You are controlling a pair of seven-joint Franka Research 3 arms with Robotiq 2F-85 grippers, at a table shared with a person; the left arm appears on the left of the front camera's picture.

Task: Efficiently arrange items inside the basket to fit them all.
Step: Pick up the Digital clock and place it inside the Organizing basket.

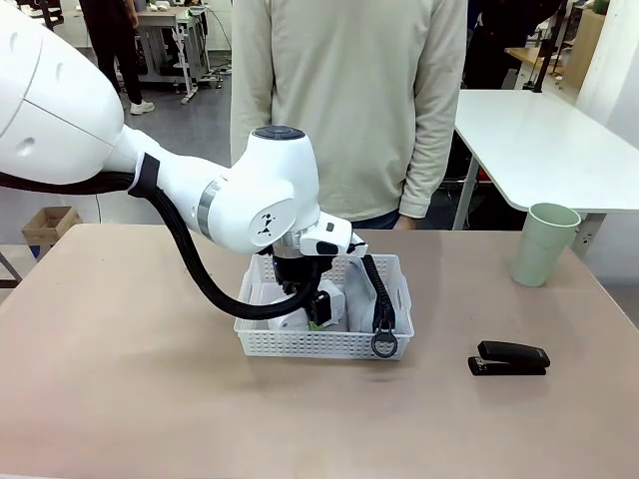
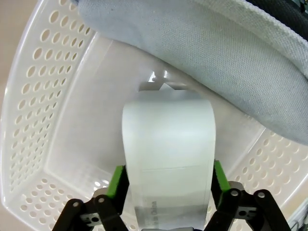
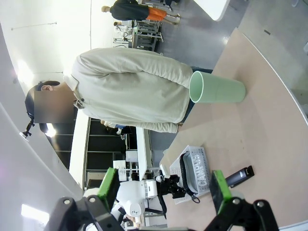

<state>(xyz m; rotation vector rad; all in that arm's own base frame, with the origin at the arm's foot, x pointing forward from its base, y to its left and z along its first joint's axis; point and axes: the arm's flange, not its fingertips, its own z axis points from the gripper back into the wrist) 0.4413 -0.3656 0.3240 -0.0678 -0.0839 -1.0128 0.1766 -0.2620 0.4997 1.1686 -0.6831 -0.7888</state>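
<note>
- Where the right gripper (image 3: 163, 188) hangs back on the robot's side, high over the table (image 1: 120, 379), its green-padded fingers (image 3: 108, 184) are spread wide with nothing between them.
- Small black stapler (image 1: 509, 358): lies flat on the table's near right part, outside the basket and well apart from it.
- White plastic basket (image 1: 319, 344): sits near the middle of the table, long side toward the camera, perforated walls all round.
- Left gripper (image 1: 310, 299): reaches down into the left half of the basket from the left arm. In the left wrist view its two green pads (image 2: 117, 180) stand close against opposite sides of the white boxy block (image 2: 168, 154). Whether they pinch it or merely flank it cannot be told.
- White boxy block: inside the basket, resting on the floor in the left part, with grey print along its lower edge.
- Grey soft pouch (image 2: 216, 57): also inside the basket, on the right, just beside the block. It stands on edge with the black zipper (image 1: 379, 294) uppermost, running from back to front. The ring pull (image 1: 384, 345) hangs over the front wall near the right corner.
- Pale green plastic cup (image 1: 544, 244): upright on the far right part of the table, outside the basket and well apart from the stapler.
- Person (image 1: 349, 100): stands at the far edge behind the basket, in a pale long-sleeved top.
</note>
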